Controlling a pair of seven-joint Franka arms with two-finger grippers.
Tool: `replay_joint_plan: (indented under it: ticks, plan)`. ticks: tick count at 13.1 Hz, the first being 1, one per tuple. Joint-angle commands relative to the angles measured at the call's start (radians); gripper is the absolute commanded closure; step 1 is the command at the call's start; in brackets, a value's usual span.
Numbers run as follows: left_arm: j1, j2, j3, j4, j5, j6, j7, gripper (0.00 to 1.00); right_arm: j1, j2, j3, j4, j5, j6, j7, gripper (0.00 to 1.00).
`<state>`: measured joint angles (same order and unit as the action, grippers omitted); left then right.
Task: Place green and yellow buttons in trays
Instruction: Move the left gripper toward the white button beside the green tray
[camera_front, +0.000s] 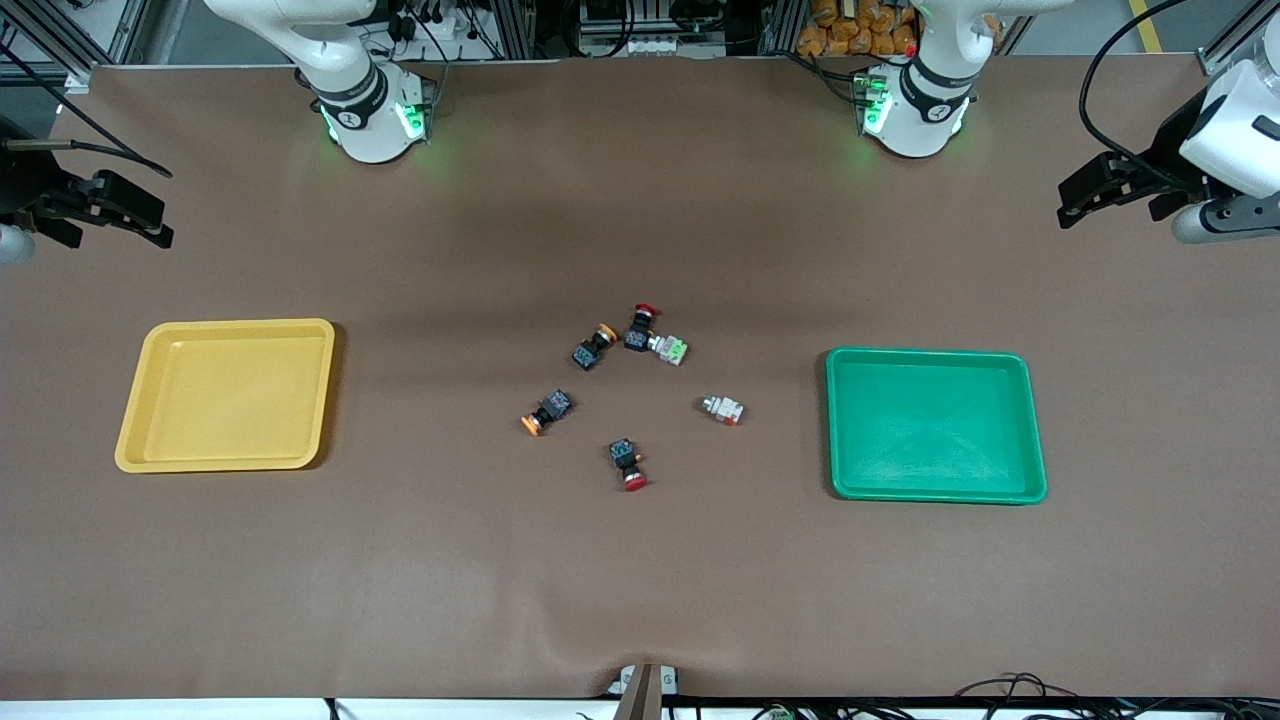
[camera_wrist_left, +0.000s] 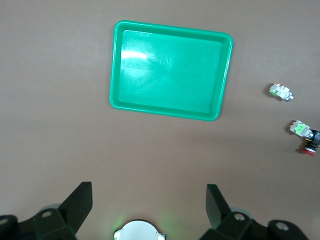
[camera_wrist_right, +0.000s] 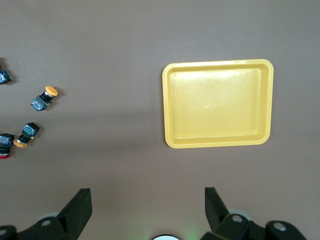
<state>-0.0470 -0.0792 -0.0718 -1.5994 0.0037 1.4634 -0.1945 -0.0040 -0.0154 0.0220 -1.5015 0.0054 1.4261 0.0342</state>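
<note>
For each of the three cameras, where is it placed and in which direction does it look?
Front view: high across the table, facing both arm bases; shows the yellow tray, green tray, buttons between them, left gripper and right gripper waiting at the table's ends.
Left wrist view: looks down on the green tray; its own open left gripper shows.
Right wrist view: looks down on the yellow tray; its own open right gripper shows.
Shared: each wrist view shares one tray with the front view.

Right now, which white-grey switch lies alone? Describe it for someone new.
Start at the green tray. Between it and the middle cluster lies a white-grey switch by itself. Its twin lies farther from the front camera, touching a red-capped switch.
</note>
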Motion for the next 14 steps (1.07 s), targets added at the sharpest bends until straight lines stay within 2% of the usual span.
replay_joint_plan:
  ticks: [1,9,14]
  plan:
    - [0.001,-0.017,-0.003,-0.007,0.006,-0.012,0.015,0.00,0.001,0.008,0.003,0.023,-0.016,-0.018,-0.008,0.00]
    - [-0.002,0.013,-0.002,0.019,0.001,-0.009,0.003,0.00,-0.005,0.008,0.001,0.023,-0.010,-0.018,-0.007,0.00]
    - [-0.008,0.111,-0.052,0.059,-0.004,0.052,-0.071,0.00,-0.011,0.017,-0.001,0.021,-0.012,-0.016,-0.002,0.00]
